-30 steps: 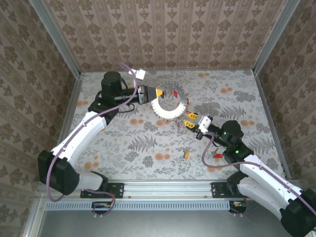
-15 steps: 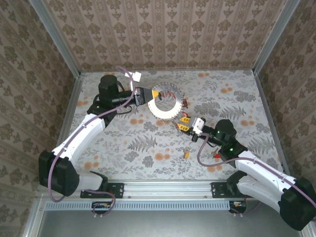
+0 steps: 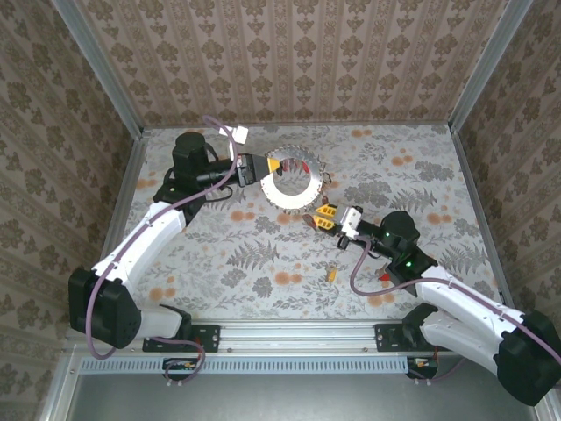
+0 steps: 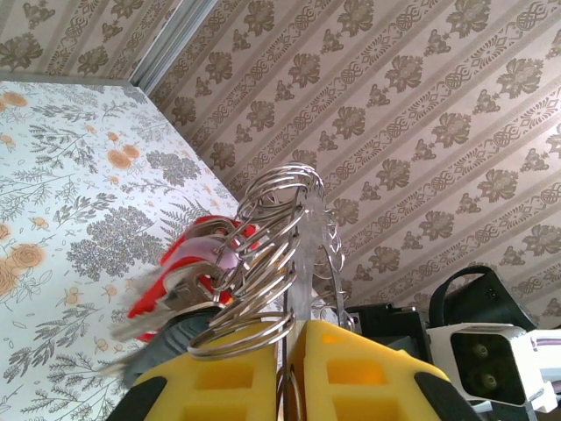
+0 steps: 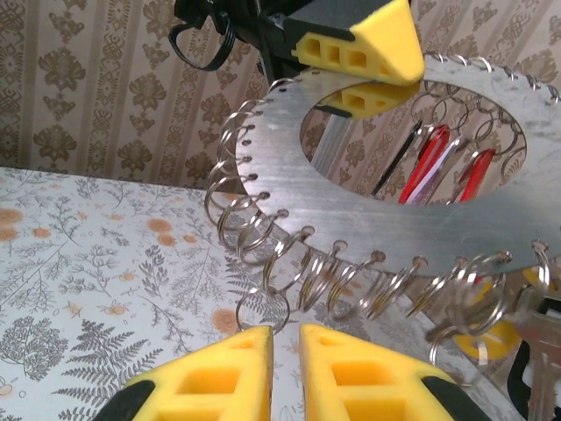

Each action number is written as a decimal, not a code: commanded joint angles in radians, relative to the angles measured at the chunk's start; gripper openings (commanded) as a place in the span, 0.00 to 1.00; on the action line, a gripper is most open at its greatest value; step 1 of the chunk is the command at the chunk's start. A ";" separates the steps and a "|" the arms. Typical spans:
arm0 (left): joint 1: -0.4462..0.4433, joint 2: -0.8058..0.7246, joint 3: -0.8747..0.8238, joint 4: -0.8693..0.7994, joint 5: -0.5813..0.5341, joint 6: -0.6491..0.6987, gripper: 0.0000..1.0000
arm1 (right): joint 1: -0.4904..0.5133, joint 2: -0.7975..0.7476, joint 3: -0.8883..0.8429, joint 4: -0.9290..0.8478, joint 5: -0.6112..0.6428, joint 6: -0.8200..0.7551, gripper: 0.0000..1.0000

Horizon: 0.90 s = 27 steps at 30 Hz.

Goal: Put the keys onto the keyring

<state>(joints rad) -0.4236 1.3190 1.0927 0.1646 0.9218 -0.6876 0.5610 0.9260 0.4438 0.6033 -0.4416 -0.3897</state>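
The left gripper's [image 3: 268,167] yellow fingers clamp the rim of the large flat silver-grey metal keyring [image 5: 351,224], holding it above the floral worktop [image 3: 254,254]; red plastic-headed keys [image 5: 436,158] hang from it. The right gripper's [image 5: 285,333] fingers stand narrowly apart just below its wire loops [image 5: 263,309]

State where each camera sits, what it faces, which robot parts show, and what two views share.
Top external: overhead behind the bases, looking down; both arms show.
Left wrist: faces the wall past left gripper, shut on flat silver-grey metal keyring.
Right wrist: faces that keyring over right gripper.
Wrists share its red-headed keys.
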 commanded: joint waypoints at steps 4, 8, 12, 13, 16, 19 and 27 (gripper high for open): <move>0.005 -0.040 -0.003 0.049 0.026 -0.016 0.00 | 0.020 0.020 0.056 0.054 0.018 0.015 0.16; 0.005 -0.046 -0.004 0.042 0.026 -0.016 0.00 | 0.025 0.028 0.055 0.062 0.061 -0.003 0.18; 0.003 -0.055 -0.006 0.040 0.023 -0.018 0.00 | 0.028 0.037 0.056 0.043 0.084 -0.029 0.19; 0.003 -0.056 -0.008 0.038 0.022 -0.017 0.00 | 0.029 0.039 0.056 0.040 0.088 -0.031 0.20; 0.003 -0.063 -0.008 0.034 0.019 -0.018 0.00 | 0.028 0.036 0.049 0.041 0.097 -0.039 0.22; 0.002 -0.067 -0.010 0.034 0.013 -0.021 0.00 | 0.029 0.030 0.046 0.036 0.101 -0.046 0.22; 0.000 -0.073 -0.015 0.032 0.006 -0.023 0.00 | 0.028 0.000 0.035 0.023 0.097 -0.046 0.23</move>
<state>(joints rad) -0.4240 1.2850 1.0767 0.1577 0.9195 -0.6884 0.5835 0.9520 0.4725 0.6250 -0.3504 -0.4210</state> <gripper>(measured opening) 0.105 0.232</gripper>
